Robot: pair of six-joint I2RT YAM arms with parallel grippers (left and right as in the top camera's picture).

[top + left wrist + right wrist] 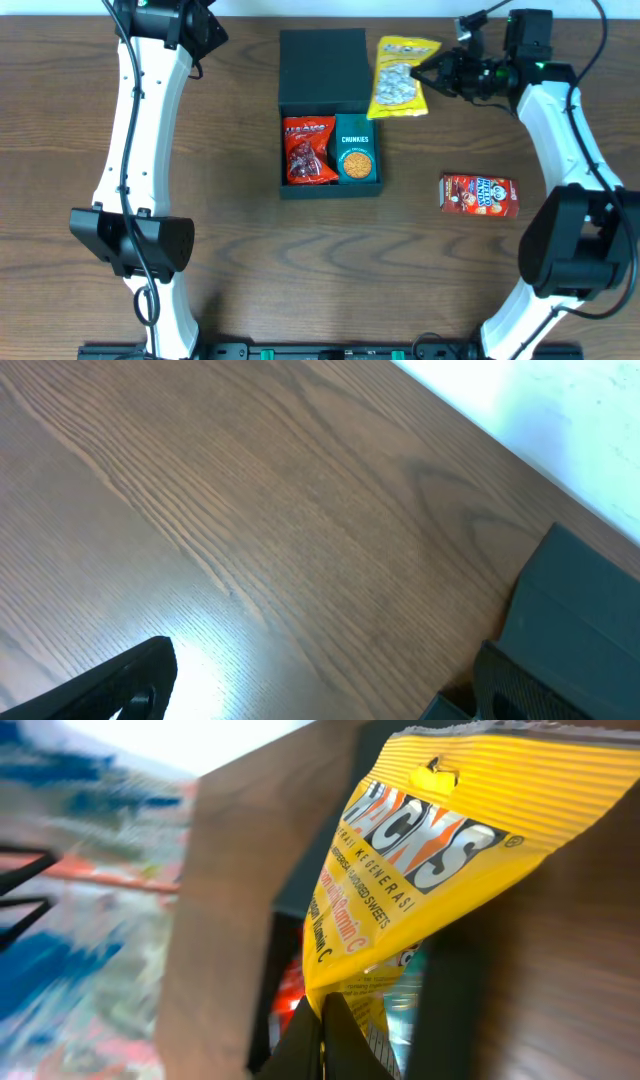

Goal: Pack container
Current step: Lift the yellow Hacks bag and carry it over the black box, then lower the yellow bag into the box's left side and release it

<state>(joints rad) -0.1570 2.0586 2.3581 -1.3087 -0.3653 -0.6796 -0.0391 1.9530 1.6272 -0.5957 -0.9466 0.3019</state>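
- The container [330,185], a plain dark teal-green square rigid box, sits in the middle of the brown wooden table [240,250]. Its hinged lid [322,65] is laid back flat on the far side, so the cavity is open from above for loading.
- Two items already lie side by side inside: a red crinkled snack packet [308,150] on the left and a small teal Chunkies box [356,155] with an orange cookie picture on the right. They reach from the near wall to the far wall, which seems to leave no far strip free.
- The right gripper [430,72] is pinched closed on one edge of a yellow foil snack packet [400,78]. The right wrist view shows its fingers [300,1040] meeting on the bag's seam. An edge hold lets the body of the packet [420,850] trail ahead towards the box — it is just beside the container's right wall, by the hinge.
- I cannot tell whether the bag is lifted or dragging on the wood.
- The left gripper [325,660] holds nothing, its fingers spread wide over bare table just left of the container corner [580,610] — probably parked out of the way.
- A red rectangular carton [480,195] lies flat well to the right, not yet packed.
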